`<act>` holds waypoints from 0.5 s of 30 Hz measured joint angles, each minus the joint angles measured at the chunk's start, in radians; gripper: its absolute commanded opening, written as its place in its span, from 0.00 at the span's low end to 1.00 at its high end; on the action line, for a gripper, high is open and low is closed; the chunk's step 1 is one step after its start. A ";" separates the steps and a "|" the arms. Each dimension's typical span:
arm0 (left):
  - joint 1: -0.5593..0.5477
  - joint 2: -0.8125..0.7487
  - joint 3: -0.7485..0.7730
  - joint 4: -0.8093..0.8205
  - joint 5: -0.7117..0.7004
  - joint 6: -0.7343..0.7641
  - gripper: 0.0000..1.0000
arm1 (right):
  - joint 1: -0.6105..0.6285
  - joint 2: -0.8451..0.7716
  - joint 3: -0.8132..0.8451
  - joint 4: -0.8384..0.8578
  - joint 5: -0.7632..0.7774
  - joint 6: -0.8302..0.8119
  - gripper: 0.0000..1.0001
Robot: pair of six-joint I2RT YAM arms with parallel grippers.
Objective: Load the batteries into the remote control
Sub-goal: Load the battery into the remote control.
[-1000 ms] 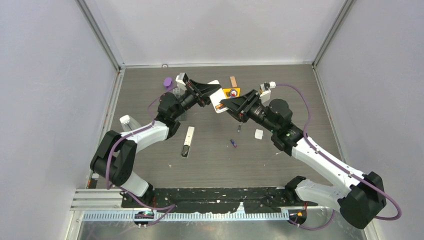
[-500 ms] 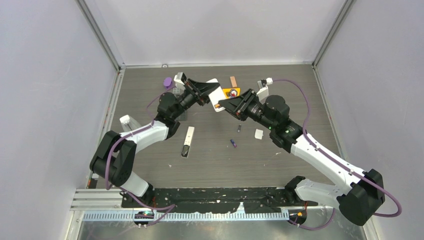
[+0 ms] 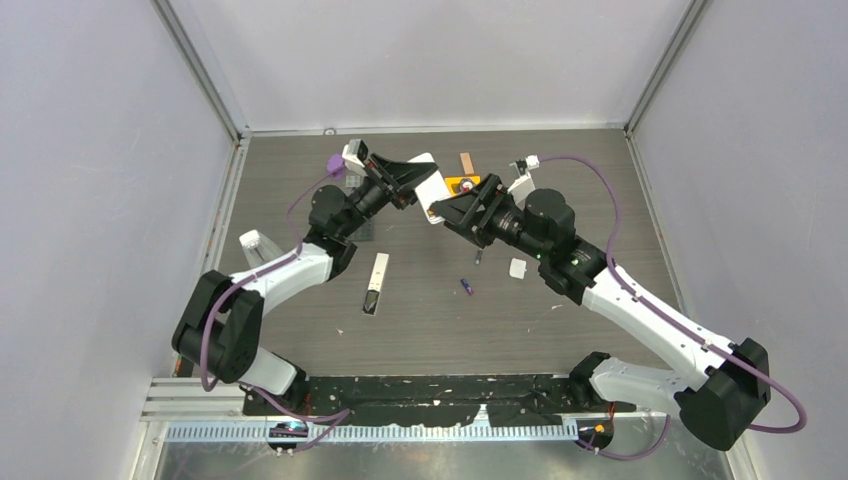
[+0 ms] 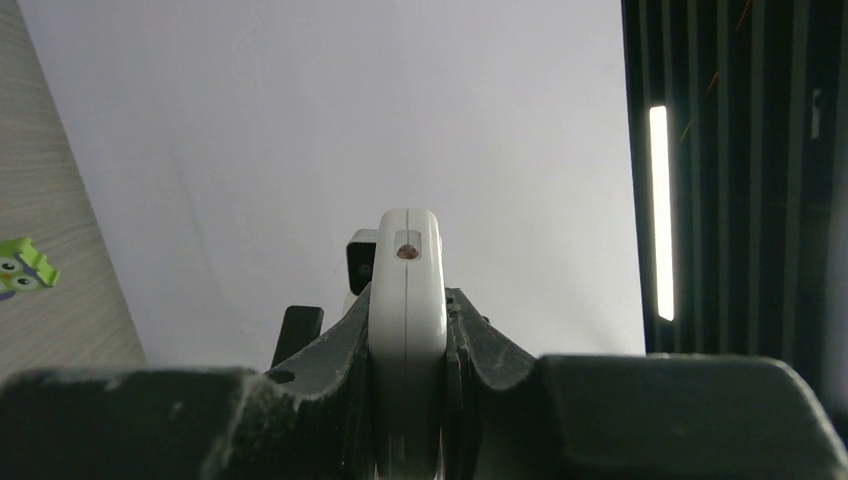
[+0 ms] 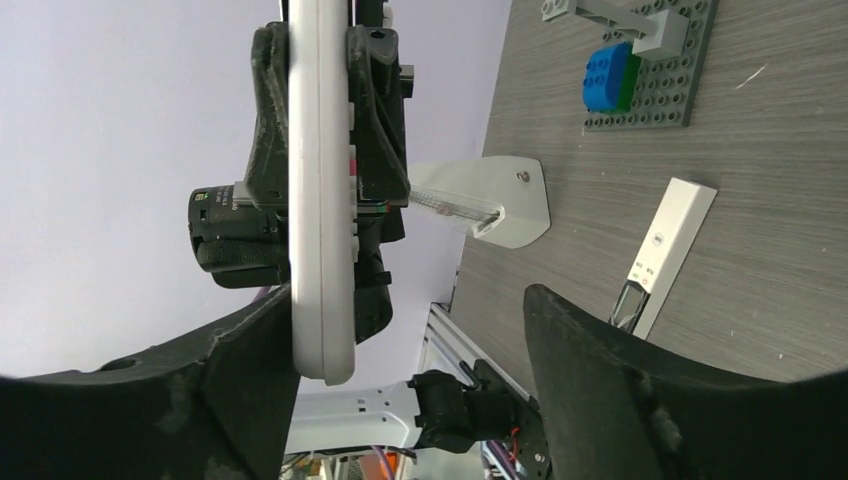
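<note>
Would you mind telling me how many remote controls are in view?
2. One white remote is clamped in the left gripper, raised off the table; the second remote lies flat on it, left of centre.

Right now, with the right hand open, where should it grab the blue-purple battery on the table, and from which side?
Grip the blue-purple battery across the middle of its barrel, coming straight down from above. It lies flat and slanted on the table with room on both long sides, so turn the right hand to close across its width.
</note>
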 measured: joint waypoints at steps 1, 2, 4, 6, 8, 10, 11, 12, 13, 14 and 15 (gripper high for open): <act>0.002 -0.011 0.000 0.000 0.001 0.013 0.00 | 0.002 -0.006 -0.001 -0.001 0.001 -0.004 0.86; 0.002 -0.021 0.000 0.000 0.004 0.024 0.00 | 0.002 -0.014 -0.002 0.000 0.002 -0.005 0.86; 0.004 -0.040 -0.002 0.000 0.010 0.043 0.00 | 0.002 -0.030 -0.008 0.006 0.003 -0.006 0.87; 0.004 -0.055 -0.005 0.000 0.018 0.059 0.00 | 0.002 -0.040 -0.012 0.026 0.002 -0.005 0.87; 0.004 -0.062 -0.005 -0.002 0.023 0.071 0.00 | 0.002 -0.039 -0.018 0.066 -0.003 -0.002 0.87; 0.004 -0.066 -0.005 -0.006 0.028 0.078 0.00 | 0.002 -0.037 -0.024 0.095 -0.008 0.003 0.87; 0.004 -0.068 -0.005 -0.009 0.030 0.082 0.00 | 0.002 -0.033 -0.029 0.119 -0.013 0.009 0.87; 0.004 -0.068 -0.005 -0.013 0.032 0.088 0.00 | 0.002 -0.025 -0.032 0.145 -0.019 0.016 0.86; 0.004 -0.069 -0.005 -0.020 0.035 0.092 0.00 | 0.002 -0.018 -0.034 0.161 -0.023 0.018 0.84; 0.004 -0.069 -0.005 -0.026 0.037 0.095 0.00 | 0.002 -0.007 -0.034 0.178 -0.029 0.021 0.83; 0.004 -0.069 -0.005 -0.031 0.040 0.095 0.00 | 0.002 0.004 -0.034 0.193 -0.034 0.022 0.78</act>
